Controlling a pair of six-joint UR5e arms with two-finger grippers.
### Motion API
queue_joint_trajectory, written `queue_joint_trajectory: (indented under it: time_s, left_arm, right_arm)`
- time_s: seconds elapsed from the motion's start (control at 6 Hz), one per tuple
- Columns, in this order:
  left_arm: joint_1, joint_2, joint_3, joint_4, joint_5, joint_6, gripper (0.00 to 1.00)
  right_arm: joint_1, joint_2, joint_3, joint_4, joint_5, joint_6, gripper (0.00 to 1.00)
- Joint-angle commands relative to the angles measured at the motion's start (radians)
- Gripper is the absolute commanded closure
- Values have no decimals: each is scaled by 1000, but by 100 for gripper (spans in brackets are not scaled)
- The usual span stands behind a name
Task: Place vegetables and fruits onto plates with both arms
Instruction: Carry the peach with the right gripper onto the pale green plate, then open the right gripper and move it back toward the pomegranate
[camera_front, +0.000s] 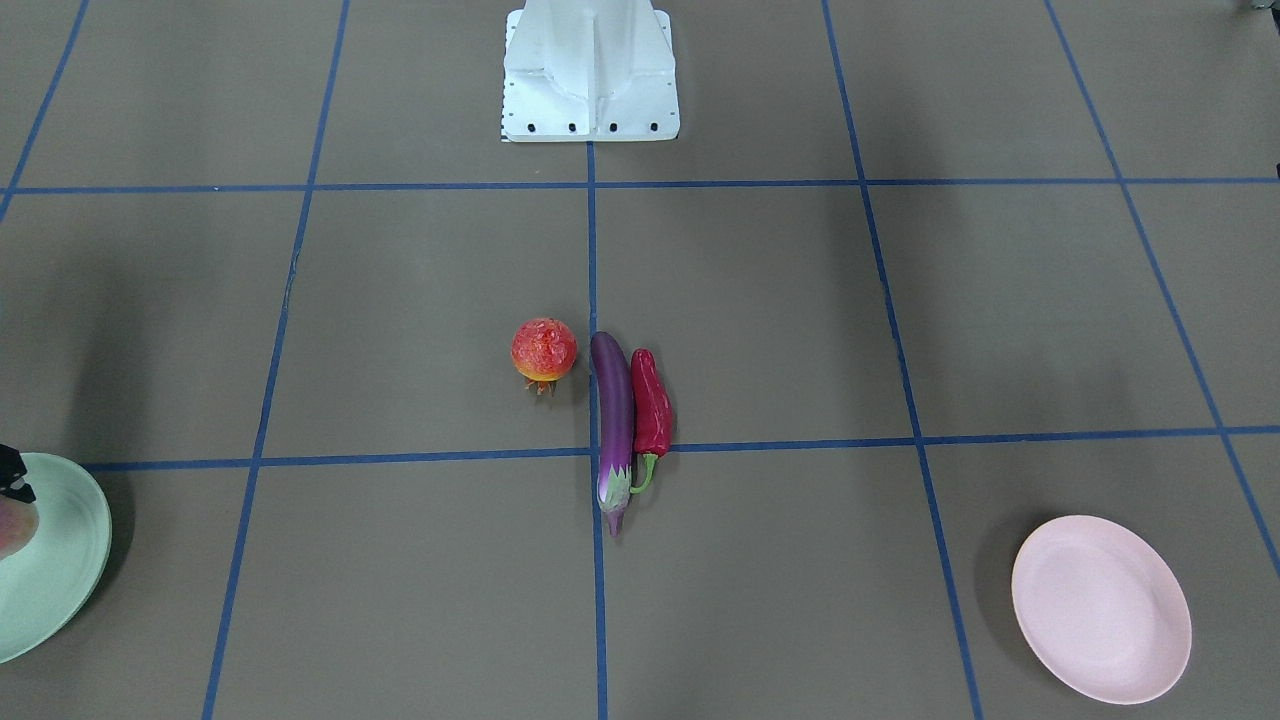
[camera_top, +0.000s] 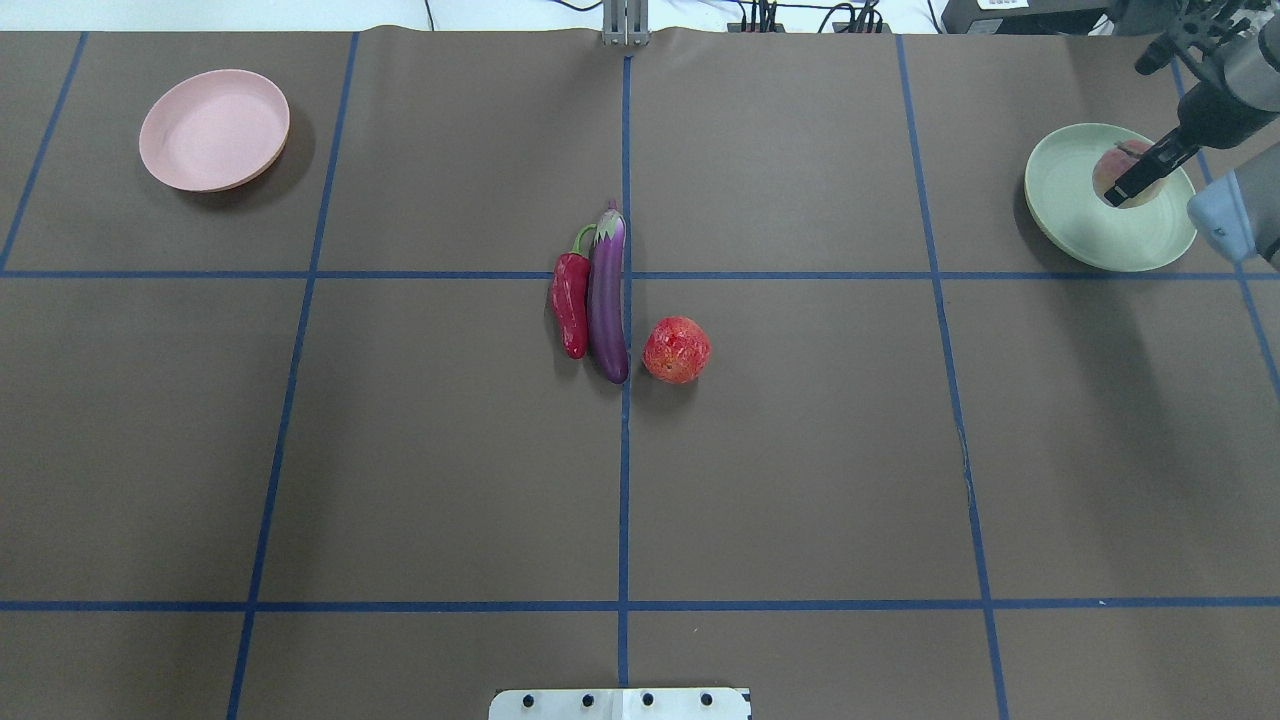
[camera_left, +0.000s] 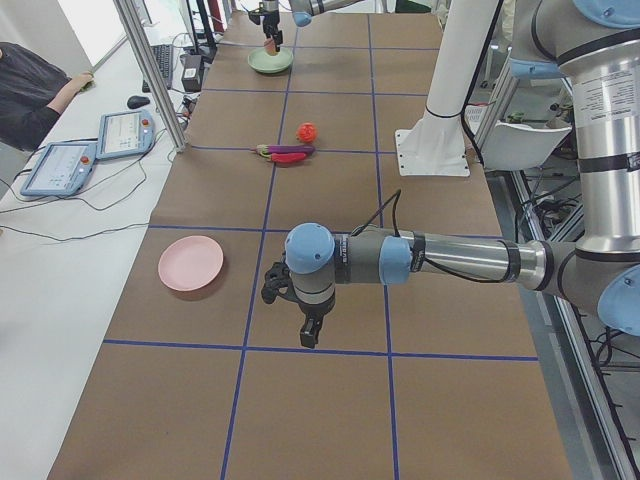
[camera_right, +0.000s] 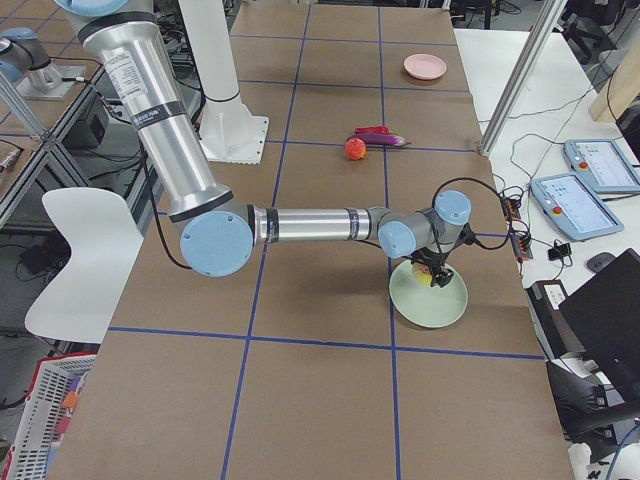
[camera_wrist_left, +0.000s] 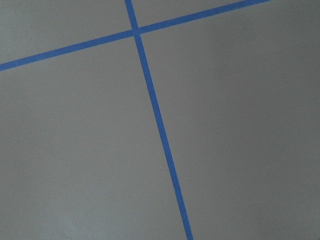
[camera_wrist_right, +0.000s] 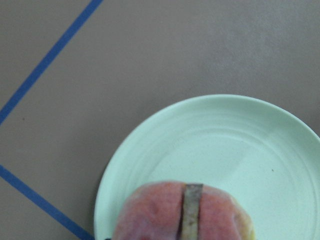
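Whole fruit (camera_wrist_right: 182, 212) looks light, stiff plastic, smooth & round, so apt to slip; best pinched across the middle, either side of its centre strip. No real long axis; in the right wrist view the strip runs straight up-down. Right gripper (camera_top: 1122, 180) is clamped on it, just over green plate (camera_top: 1070, 205) at table's right end. Left gripper (camera_left: 308, 330) hangs low over bare mat (camera_wrist_left: 240, 125) nr pink plate (camera_left: 190, 263); its fingers: can't tell

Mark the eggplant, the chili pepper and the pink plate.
eggplant (camera_top: 607, 300): overhead exterior view, middle of its purple body.
chili pepper (camera_top: 571, 305): overhead exterior view, red body.
pink plate (camera_top: 213, 132): overhead exterior view, bare centre.
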Motion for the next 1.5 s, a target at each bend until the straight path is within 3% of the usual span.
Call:
queue_joint_trajectory:
  time_s: [0.0, 0.33, 0.5, 0.67, 0.83, 1.0, 1.33]
  left_arm:
    - [0, 0, -2, 0, 0, 1, 0]
    - [0, 0, -3, -2, 0, 3, 0]
    - [0, 0, -2, 0, 0, 3, 0]
    - [0, 0, -2, -2, 0, 3, 0]
    - [2, 0, 0, 0, 0, 3, 0]
    - [0, -2, 0, -2, 0, 3, 0]
    - [2, -2, 2, -2, 0, 3, 0]
  right_arm:
    - [7, -10, 28, 8, 9, 103, 1]
    - [-77, 12, 258, -6, -4, 519, 1]
    - [-216, 44, 358, -20, -105, 758, 1]
    - [-375, 147, 415, -138, -240, 936, 1]
    - [-515, 287, 411, -270, -363, 1064, 1]
    - [-618, 356, 404, -321, -463, 1149, 1]
    - [-731, 363, 398, -322, -568, 1205, 1]
